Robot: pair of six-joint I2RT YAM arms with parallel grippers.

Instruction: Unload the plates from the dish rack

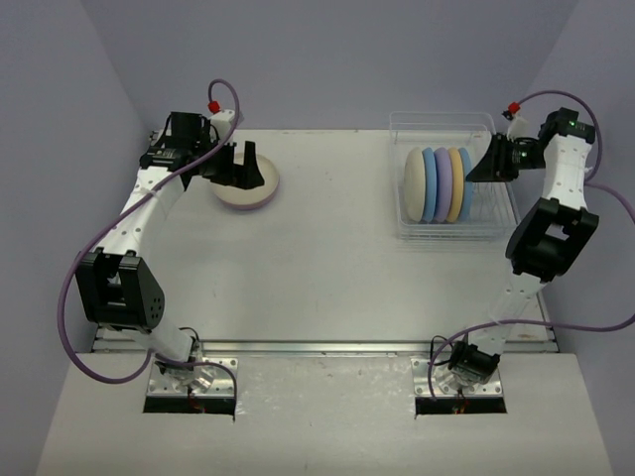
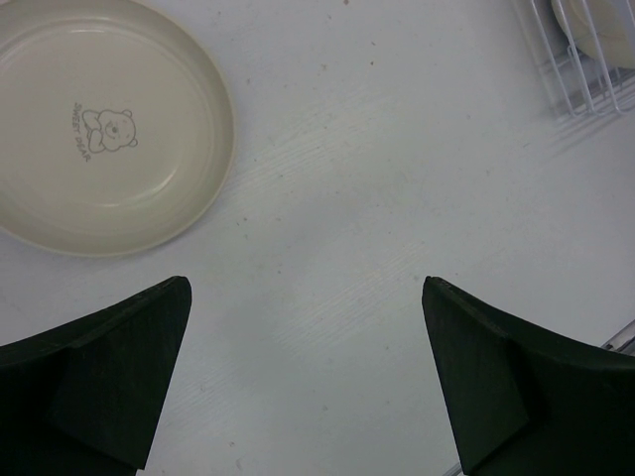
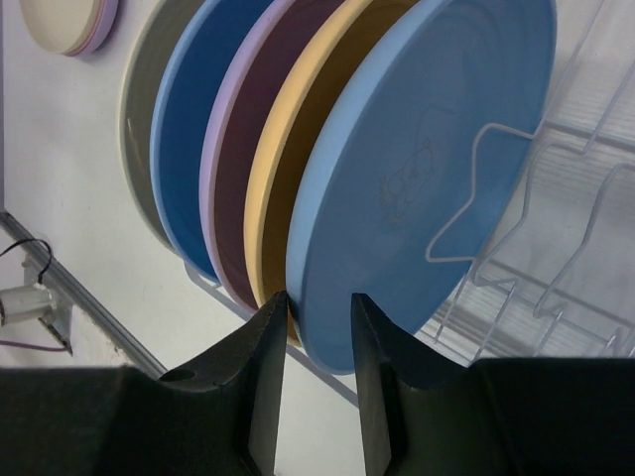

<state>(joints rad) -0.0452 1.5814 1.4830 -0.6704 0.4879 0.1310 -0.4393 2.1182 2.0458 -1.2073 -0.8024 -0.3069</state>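
Plates [image 1: 437,185] stand edgewise in the dish rack [image 1: 442,116], rigid and likely slippery, best pinched at the rim the right gripper [image 3: 317,322] straddles, clamped or not I cannot tell; left gripper [image 2: 308,288] gapes empty.

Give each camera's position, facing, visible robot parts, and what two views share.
Top external: above and behind, looking down; left arm, right arm, table, dish rack.
Left wrist: on left arm, facing down; open left gripper, cream plate.
Right wrist: on right arm, facing racked plates; right gripper straddling nearest blue plate.
Shared: top and left wrist show the cream plate.
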